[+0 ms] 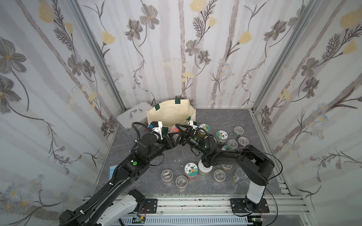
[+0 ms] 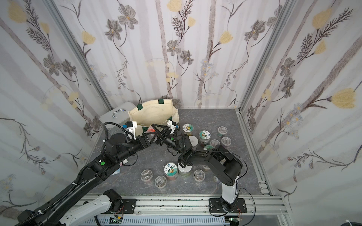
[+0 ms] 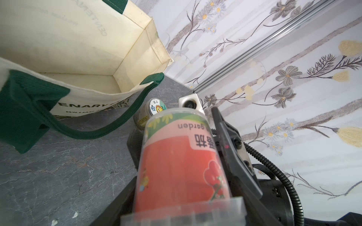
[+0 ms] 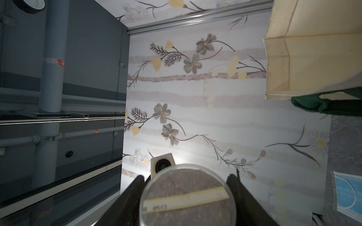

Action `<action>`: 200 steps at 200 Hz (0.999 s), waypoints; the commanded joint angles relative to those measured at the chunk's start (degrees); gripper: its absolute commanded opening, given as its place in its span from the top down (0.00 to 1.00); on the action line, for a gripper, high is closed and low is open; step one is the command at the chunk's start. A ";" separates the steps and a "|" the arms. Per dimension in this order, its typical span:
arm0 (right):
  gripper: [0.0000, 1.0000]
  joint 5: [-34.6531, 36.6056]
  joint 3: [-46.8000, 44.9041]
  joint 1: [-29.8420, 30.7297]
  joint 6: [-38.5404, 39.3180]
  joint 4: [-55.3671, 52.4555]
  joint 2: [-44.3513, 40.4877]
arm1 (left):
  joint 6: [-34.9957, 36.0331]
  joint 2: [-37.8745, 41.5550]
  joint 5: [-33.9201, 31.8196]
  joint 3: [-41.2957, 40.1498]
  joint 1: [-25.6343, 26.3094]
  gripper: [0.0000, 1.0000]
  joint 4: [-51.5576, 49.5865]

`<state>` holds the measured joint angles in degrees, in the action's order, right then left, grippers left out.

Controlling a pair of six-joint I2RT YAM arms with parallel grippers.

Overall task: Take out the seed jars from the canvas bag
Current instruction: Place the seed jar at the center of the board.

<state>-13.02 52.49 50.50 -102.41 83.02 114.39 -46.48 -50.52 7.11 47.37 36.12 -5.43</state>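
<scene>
Looking down in both top views, one cream canvas bag with dark green handles point(image 1: 170, 113) stands open at the rear edge of the grey marbled bench point(image 1: 215, 117), toward its rear left corner, just beside one silver metal case point(image 1: 133, 117). In front of the bag the left hand point(image 1: 173, 139) and the right hand point(image 1: 180, 129) meet around one clear red-labelled jar point(image 1: 175, 129), which is clear of the bench. Fourteen seed jars point(image 1: 191, 169) are already out: seven near the right edge toward the rear and seven near the front edge. A few are half hidden under the right arm, so the count may run short.

From the left wrist, the red-labelled jar point(image 3: 180, 160) fills the foreground, lid nearest the lens, with a black finger point(image 3: 229, 148) of the right hand along its side. The left hand's own fingers are partly hidden, but they most likely grip the jar. What shows of the bag's floor point(image 3: 88, 82) is bare; the front wall screens its near part.

From the right wrist, the jar's round base point(image 4: 186, 195) sits between the right hand's two fingers point(image 4: 129, 199), close against both. Whether they clamp it or merely flank it I cannot tell. One blue face mask point(image 4: 346, 193) lies on the bench.

The unloading looks almost finished: this fifteenth jar needs setting down, and the bag's hidden part needs checking.
</scene>
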 commanded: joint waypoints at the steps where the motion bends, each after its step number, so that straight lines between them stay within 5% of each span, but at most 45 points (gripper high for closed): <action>1: 0.27 0.84 -1.25 -0.52 -1.11 1.90 -0.20 | 0.89 0.25 -1.70 2.02 -0.12 0.31 -3.16; 45: 0.12 0.95 -9.15 -3.46 7.72 -7.90 -8.19 | 5.95 -2.54 -0.12 10.88 -0.97 0.31 -19.93; 60: 0.00 1.17 -12.46 -4.74 13.24 -15.46 -12.83 | 9.00 -6.11 2.48 15.87 -1.94 0.31 -29.15; 126: 0.00 8.68 -15.77 -7.86 35.43 -46.38 -32.54 | 24.78 -24.07 4.28 32.57 -3.46 0.32 -63.70; 200: 0.00 9.97 -16.91 -9.09 40.36 -52.26 -38.44 | 30.38 -42.84 5.64 39.27 -1.25 0.35 -70.63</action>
<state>-3.70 36.10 41.71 -64.25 32.60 76.49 -18.74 -89.34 14.04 84.90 33.80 -71.99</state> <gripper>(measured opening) 0.996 0.684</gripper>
